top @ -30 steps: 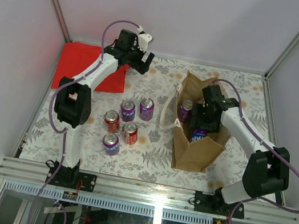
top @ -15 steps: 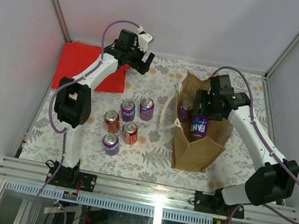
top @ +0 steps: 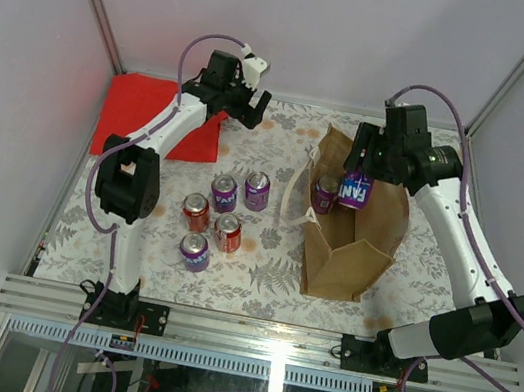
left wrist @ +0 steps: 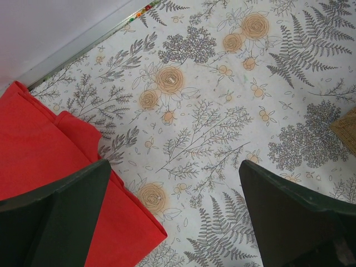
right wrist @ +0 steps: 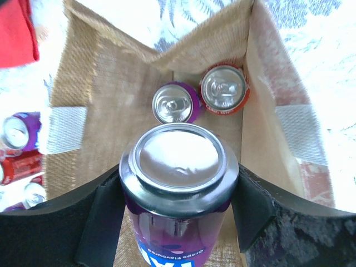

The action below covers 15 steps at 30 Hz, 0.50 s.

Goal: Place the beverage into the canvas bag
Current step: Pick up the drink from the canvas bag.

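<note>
My right gripper (top: 358, 175) (right wrist: 179, 207) is shut on a purple grape beverage can (top: 356, 188) (right wrist: 179, 183), with a pad pressed on each side of it. It hangs upside down, its plain base facing the wrist camera, above the open mouth of the tan canvas bag (top: 347, 259) (right wrist: 103, 105). On the bag's floor stand a purple can (right wrist: 176, 103) and a red can (right wrist: 223, 89). My left gripper (top: 247, 112) (left wrist: 175, 214) hovers open and empty over the flowered tabletop at the back left, far from the bag.
Several purple and red cans (top: 222, 211) stand on the table left of the bag. A flat red cloth (top: 144, 114) (left wrist: 50, 161) lies at the back left, under my left gripper's left finger. The bag's cream strap (top: 292, 196) hangs on its left side. Enclosure walls surround the table.
My right arm has risen out of the bag and moved toward the back, carrying the purple can up with it. The left arm has stayed still.
</note>
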Tool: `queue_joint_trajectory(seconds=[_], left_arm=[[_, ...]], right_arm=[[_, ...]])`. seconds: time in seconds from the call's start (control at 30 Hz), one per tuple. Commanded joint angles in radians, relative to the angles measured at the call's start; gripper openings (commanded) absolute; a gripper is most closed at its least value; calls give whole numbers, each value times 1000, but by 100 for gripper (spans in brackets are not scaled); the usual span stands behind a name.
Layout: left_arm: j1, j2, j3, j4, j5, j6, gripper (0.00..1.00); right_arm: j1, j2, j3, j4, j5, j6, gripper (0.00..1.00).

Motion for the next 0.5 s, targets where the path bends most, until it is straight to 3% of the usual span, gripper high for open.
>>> queue_joint_trajectory(seconds=[0.0,0.23,0.47], left_arm=[[0,-49,4,65,8,4,99],[7,-95,-17,74,-6,-72,100],[15,-147,-5,57,40,-165,100]], right_arm=[[-24,-28,162,53,29,22,0],[-36,21,372,120,-25,-5,0],[-37,129,514,170,-232,25,0]])
